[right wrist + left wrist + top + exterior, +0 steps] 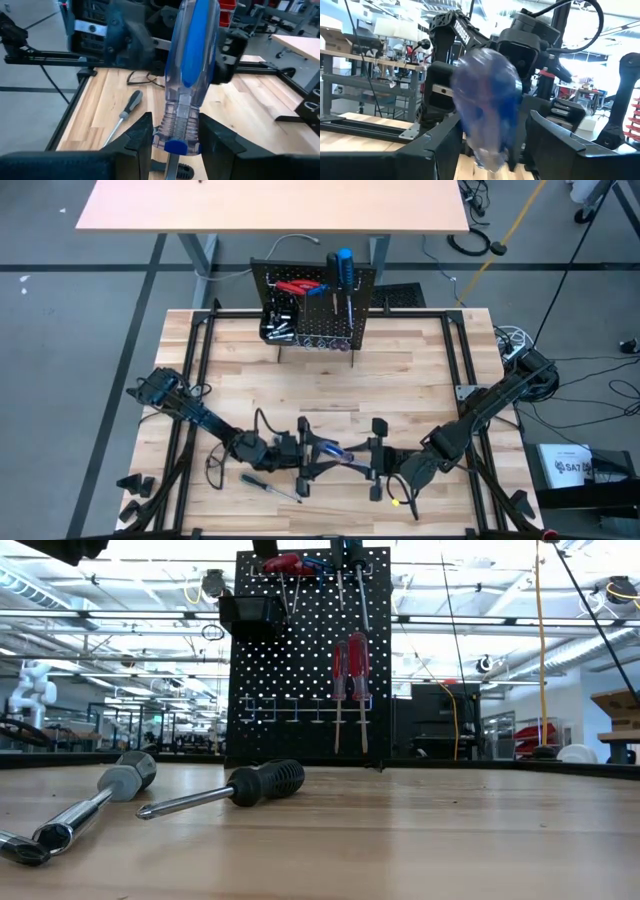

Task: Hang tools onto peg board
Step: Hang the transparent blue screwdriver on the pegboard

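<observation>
At the near edge of the table the left gripper [322, 455] is held part open, its jaws flanking the handle end of a blue-handled screwdriver [345, 454]. The tool's long axis runs gripper to gripper. Rightward, it is clamped near the collar by the right gripper [375, 458]. The peg board [315, 305] stands well apart, at the far edge.

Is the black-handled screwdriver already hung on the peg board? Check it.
No: in the low view the black-handled screwdriver lies flat on the table in front of the peg board.
</observation>
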### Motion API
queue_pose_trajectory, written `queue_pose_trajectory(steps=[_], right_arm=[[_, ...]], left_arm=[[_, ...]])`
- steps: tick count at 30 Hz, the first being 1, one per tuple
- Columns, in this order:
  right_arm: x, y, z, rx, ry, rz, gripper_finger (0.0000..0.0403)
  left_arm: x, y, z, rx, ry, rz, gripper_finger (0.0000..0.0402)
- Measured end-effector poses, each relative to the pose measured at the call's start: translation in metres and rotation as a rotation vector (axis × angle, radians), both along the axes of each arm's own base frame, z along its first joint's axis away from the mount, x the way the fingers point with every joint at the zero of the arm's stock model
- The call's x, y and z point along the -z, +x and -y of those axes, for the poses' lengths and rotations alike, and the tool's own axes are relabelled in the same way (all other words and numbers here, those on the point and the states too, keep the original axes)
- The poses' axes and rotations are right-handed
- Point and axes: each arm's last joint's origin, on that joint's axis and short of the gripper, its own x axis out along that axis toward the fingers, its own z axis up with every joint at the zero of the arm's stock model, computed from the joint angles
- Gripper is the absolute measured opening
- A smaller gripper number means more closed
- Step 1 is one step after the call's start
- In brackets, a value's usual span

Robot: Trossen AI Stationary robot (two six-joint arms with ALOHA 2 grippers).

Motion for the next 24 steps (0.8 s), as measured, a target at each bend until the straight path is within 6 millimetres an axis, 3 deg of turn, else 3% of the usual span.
queue_pose_trajectory(steps=[4,10,22,24], right_arm=[[-0.0014,0.0009,0.0005,0.0,-0.007,0.012,0.012],[-0.0026,0.0033,0.0034,0.012,-0.012,0.02,0.012],[-0.0024,0.004,0.0042,0.007,-0.001,0.018,0.0121],[-0.0025,0.0039,0.0047,0.014,-0.002,0.018,0.0157]], left_arm=[[-0.0002,-0.0001,-0.0001,-0.004,0.005,0.001,0.0202],[-0.0036,0.0004,-0.0009,-0.014,0.01,0.025,0.0115],[-0.0035,0.0014,-0.0016,-0.026,0.041,0.019,0.0115],[-0.0035,0.0012,-0.0014,-0.048,0.047,0.015,0.0115]])
